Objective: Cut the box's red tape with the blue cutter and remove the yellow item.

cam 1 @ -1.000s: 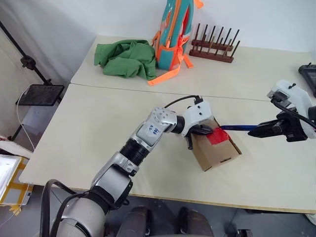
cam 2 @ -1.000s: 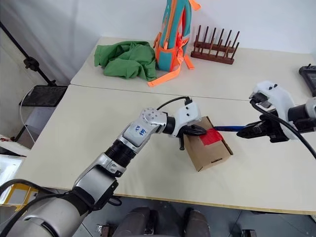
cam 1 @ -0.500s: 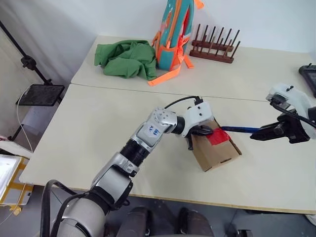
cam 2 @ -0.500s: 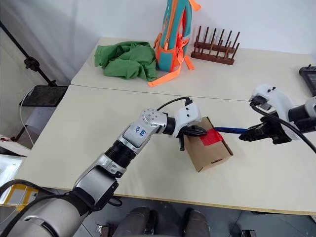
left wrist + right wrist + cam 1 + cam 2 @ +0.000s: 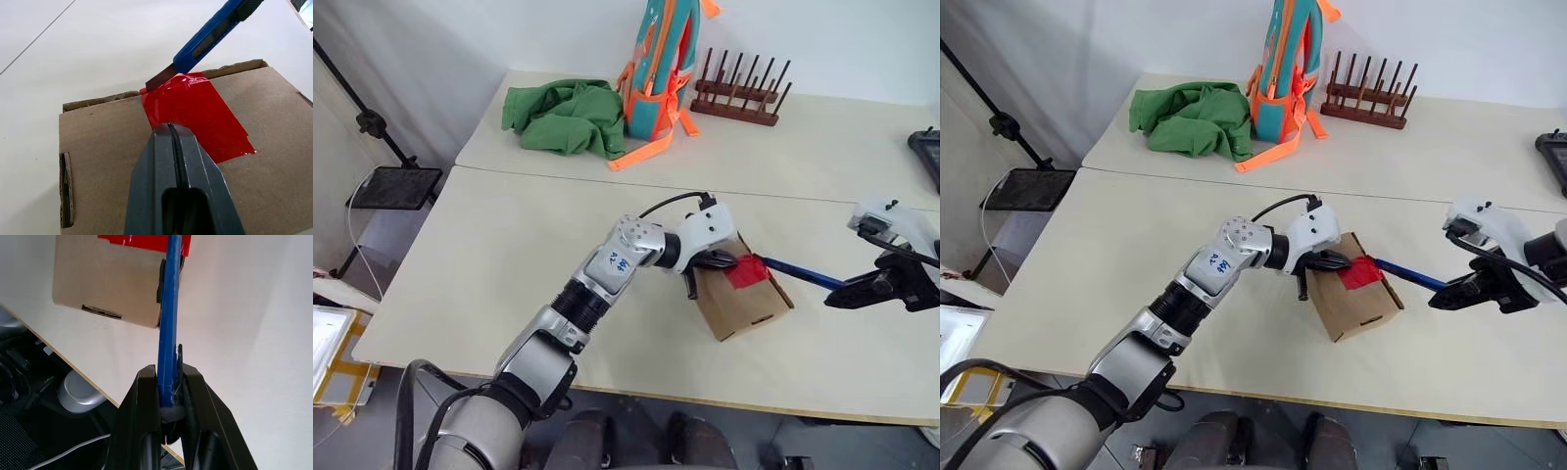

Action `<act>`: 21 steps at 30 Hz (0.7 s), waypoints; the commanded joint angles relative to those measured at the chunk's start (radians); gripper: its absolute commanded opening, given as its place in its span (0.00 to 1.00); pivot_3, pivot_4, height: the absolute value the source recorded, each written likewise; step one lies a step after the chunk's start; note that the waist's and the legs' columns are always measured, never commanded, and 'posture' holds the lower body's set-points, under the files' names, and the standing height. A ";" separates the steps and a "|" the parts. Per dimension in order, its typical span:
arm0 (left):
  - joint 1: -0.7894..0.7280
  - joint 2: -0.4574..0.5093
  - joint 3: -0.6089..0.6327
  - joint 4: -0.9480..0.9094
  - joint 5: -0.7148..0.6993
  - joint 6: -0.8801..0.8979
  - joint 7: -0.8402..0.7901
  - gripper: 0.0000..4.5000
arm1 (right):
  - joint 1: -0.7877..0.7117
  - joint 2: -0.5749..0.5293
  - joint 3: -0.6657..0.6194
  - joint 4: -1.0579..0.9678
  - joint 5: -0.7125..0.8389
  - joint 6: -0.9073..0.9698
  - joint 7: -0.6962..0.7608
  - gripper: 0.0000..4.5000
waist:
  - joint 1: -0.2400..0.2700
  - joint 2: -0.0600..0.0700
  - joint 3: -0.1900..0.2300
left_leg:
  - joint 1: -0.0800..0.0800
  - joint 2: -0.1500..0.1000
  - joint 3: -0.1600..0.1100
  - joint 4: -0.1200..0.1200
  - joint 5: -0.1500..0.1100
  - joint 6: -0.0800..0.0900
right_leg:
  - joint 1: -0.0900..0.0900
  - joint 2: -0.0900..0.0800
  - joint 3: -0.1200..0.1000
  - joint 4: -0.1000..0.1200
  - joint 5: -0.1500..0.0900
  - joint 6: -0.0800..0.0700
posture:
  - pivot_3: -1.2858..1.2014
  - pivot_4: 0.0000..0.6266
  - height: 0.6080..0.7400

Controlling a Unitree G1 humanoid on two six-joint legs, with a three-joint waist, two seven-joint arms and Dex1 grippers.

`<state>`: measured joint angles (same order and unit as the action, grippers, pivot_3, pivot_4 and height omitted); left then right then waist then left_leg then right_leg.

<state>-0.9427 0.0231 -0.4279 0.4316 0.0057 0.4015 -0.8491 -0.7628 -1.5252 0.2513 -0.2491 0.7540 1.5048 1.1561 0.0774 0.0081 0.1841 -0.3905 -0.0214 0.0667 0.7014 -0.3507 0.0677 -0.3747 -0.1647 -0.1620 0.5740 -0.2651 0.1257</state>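
On the pale desk [image 5: 509, 255] we are pinning the box [image 5: 744, 299] with our clenched left end effector [image 5: 172, 142] while the right end effector [image 5: 862, 291] is grasping the blue cutter [image 5: 798, 272]; we are judging the blade should be drawn along the seam under the red tape [image 5: 198, 115], kept shallow and away from the left fingers

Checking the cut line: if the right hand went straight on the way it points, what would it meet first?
Probably the red tape on the small brown cardboard box: the right hand holds the slim blue cutter, blade tip at the tape's edge.

Around the box [image 5: 744, 299] the table [image 5: 509, 255] lies bare on every side; the green cloth [image 5: 566, 117], backpack [image 5: 661, 64] and wooden rack [image 5: 736, 93] stand well beyond it.
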 commanded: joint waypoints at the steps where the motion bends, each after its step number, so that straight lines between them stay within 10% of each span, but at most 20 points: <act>1: 0.060 0.011 -0.079 0.069 0.060 0.065 -0.012 0.00 | 0.031 -0.003 -0.025 -0.017 0.008 -0.011 0.026 0.03 | 0.000 0.000 0.000 | 0.000 0.000 0.000 0.000 0.000 0.000 | 0.000 0.000 0.000 0.000 0.000 0.000 | 0.52 0.24 1.00; 21: 0.063 0.010 -0.083 0.065 0.057 0.064 -0.012 0.00 | -0.081 0.070 0.094 0.027 -0.103 -0.042 0.080 0.03 | -0.008 0.000 -0.001 | 0.000 0.000 0.000 0.001 0.000 -0.001 | 0.000 0.000 0.000 0.001 0.000 0.001 | 0.52 0.24 1.00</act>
<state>-0.9411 0.0337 -0.4279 0.4279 0.0058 0.4018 -0.8478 -0.8252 -1.4579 0.3372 -0.2132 0.6458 1.4787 1.1977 0.0690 0.0085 0.1827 -0.3901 -0.0212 0.0669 0.7021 -0.3503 0.0667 -0.3744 -0.1645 -0.1617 0.5747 -0.2655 0.1263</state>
